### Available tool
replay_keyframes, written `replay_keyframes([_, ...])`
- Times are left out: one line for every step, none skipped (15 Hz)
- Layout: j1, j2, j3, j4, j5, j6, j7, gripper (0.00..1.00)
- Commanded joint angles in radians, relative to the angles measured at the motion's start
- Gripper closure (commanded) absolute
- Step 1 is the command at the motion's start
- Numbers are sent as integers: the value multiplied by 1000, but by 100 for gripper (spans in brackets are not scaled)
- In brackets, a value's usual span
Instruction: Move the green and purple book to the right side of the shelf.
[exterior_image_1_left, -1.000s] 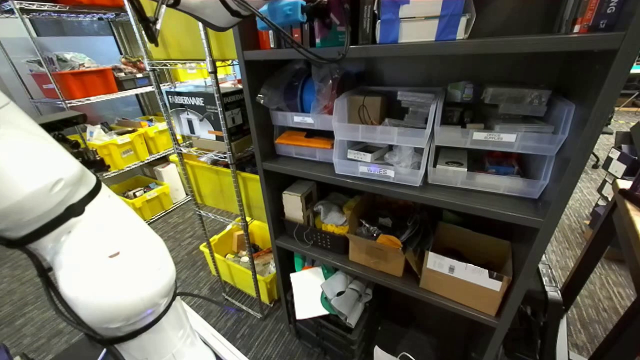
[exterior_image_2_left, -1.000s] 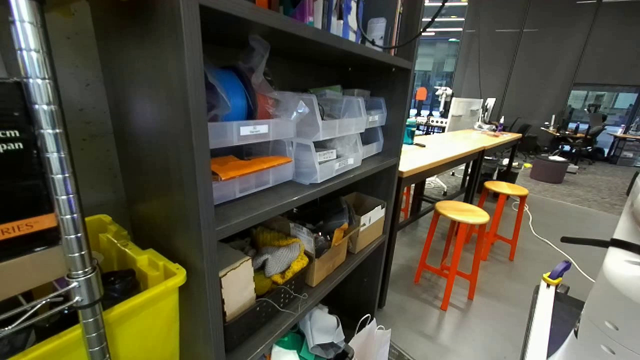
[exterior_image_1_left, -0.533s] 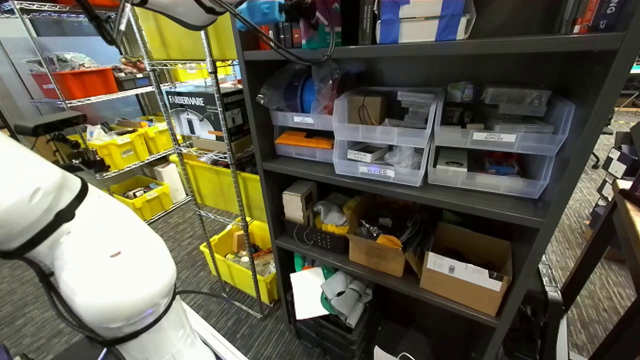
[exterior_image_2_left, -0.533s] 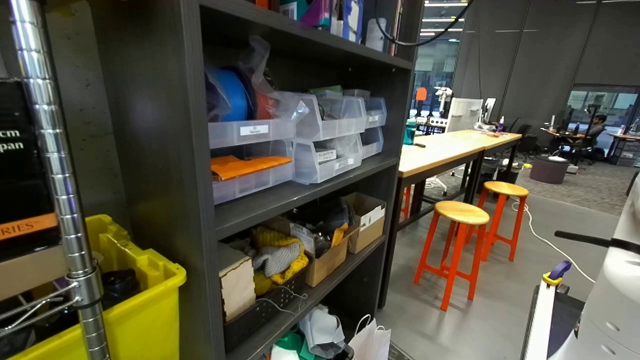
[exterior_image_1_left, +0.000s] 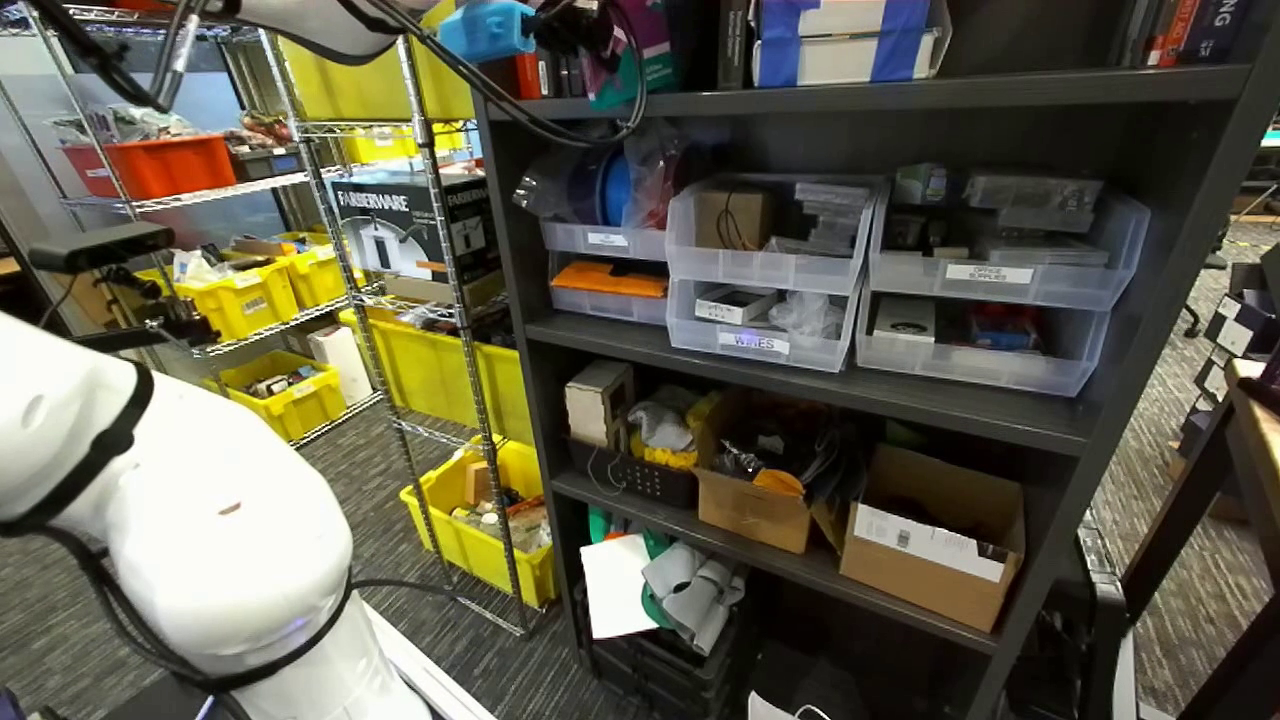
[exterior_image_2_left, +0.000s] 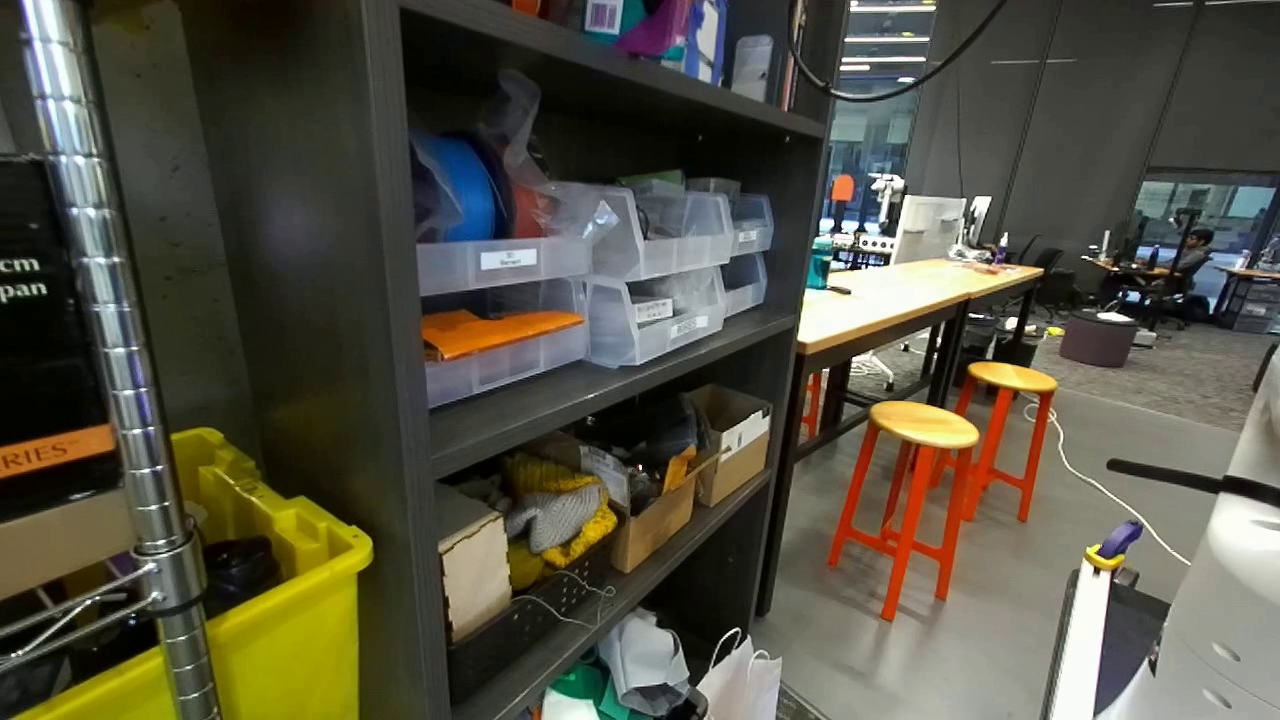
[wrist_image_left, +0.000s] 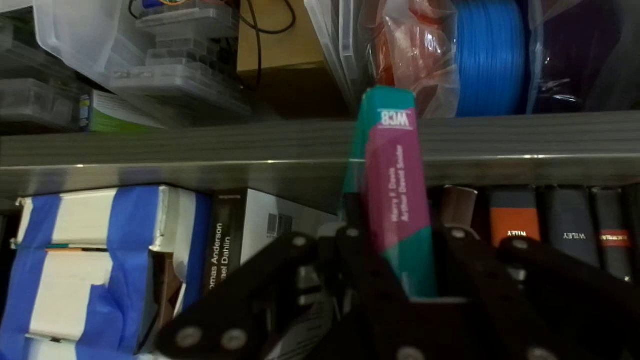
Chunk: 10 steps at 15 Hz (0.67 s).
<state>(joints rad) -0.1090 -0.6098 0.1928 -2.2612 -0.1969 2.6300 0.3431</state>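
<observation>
The green and purple book (wrist_image_left: 397, 185) stands with its teal and magenta spine between the fingers of my gripper (wrist_image_left: 397, 227) in the upside-down wrist view. The gripper is shut on it; the fingertips are dark and partly hidden. In an exterior view the book (exterior_image_1_left: 635, 60) hangs slightly tilted at the front edge of the top visible board of the shelf (exterior_image_1_left: 870, 100), with the gripper (exterior_image_1_left: 580, 28) at its left. In an exterior view the book's purple and teal part (exterior_image_2_left: 655, 28) sticks out past the shelf's edge (exterior_image_2_left: 620, 60); the gripper is out of view there.
A white box with blue tape (exterior_image_1_left: 845, 40) and a black book (exterior_image_1_left: 733, 45) stand right of the held book. Dark and red books (exterior_image_1_left: 1190, 35) stand at the shelf's far right. Clear bins (exterior_image_1_left: 765, 265) fill the board below. A wire rack (exterior_image_1_left: 430, 200) with yellow bins stands left.
My gripper and arm have moved left and back from the shelf. The green and purple book has come outward with the gripper, past the board's front edge, and tilted; its barcode now shows.
</observation>
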Motion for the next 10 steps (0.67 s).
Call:
replay_keyframes([-1,-68,8,-68,29,-51,11,94])
replay_keyframes([-4,-78,8,-73,32,-54,14,94])
replay_keyframes([-6,-87,8,-79,34,-55,13,94])
replay_keyframes([-7,-96,9,-84,36,-59,14,94])
replay_keyframes([-8,-104,9,-91,38,-59,15,94])
replay_keyframes([-7,-112,9,-97,42,-60,15,94])
replay_keyframes([-8,-119,10,-103,45,-63,16,94])
replay_keyframes([-9,-125,10,-108,46,-64,16,94])
replay_keyframes([-9,-134,10,-114,49,-66,17,94])
replay_keyframes([-10,-143,10,-119,51,-68,17,94])
